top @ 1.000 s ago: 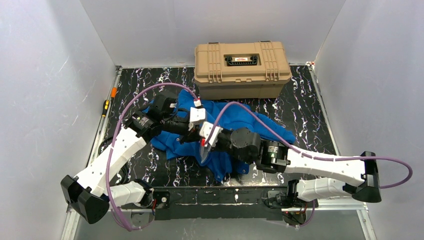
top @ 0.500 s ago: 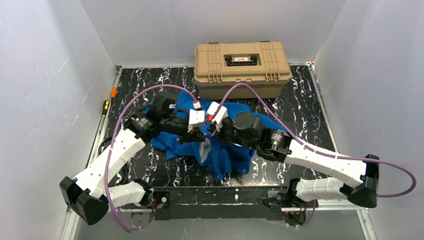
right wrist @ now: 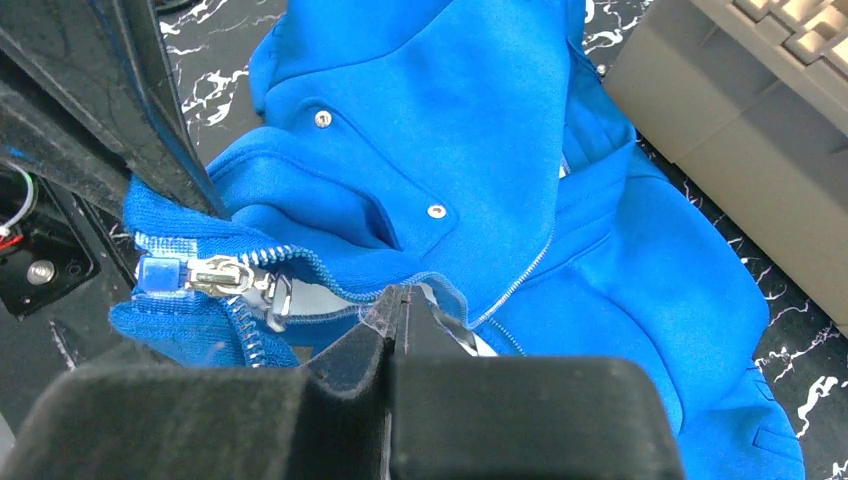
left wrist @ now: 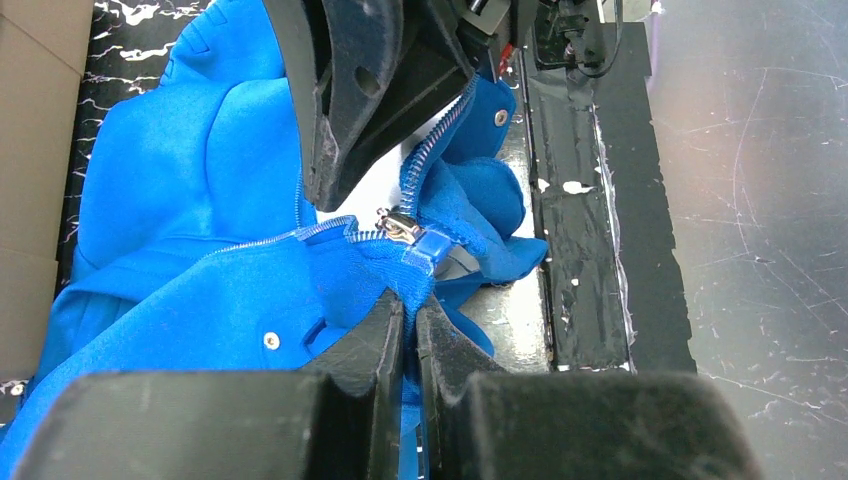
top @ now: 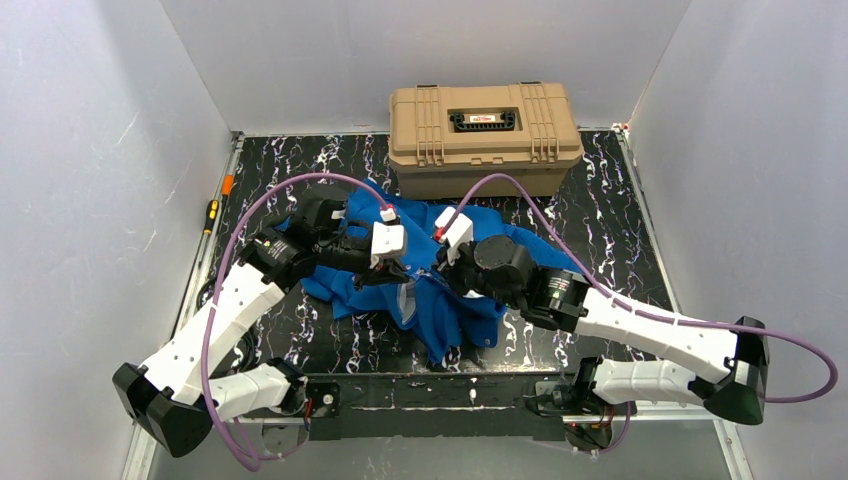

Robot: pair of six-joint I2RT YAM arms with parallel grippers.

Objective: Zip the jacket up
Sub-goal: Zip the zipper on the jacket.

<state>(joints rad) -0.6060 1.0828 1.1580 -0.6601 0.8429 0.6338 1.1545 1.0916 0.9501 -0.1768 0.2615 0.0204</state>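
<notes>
Jacket (top: 457,316) pinched by left gripper (left wrist: 410,312), fingers together; right gripper (right wrist: 398,302) clamped on jacket too.

No text can be read with any certainty: the only marking is a small red-and-white label (top: 484,119) on the lid of the tan case (top: 485,150), in the upper middle of the top view, its letters too small to make out.
</notes>
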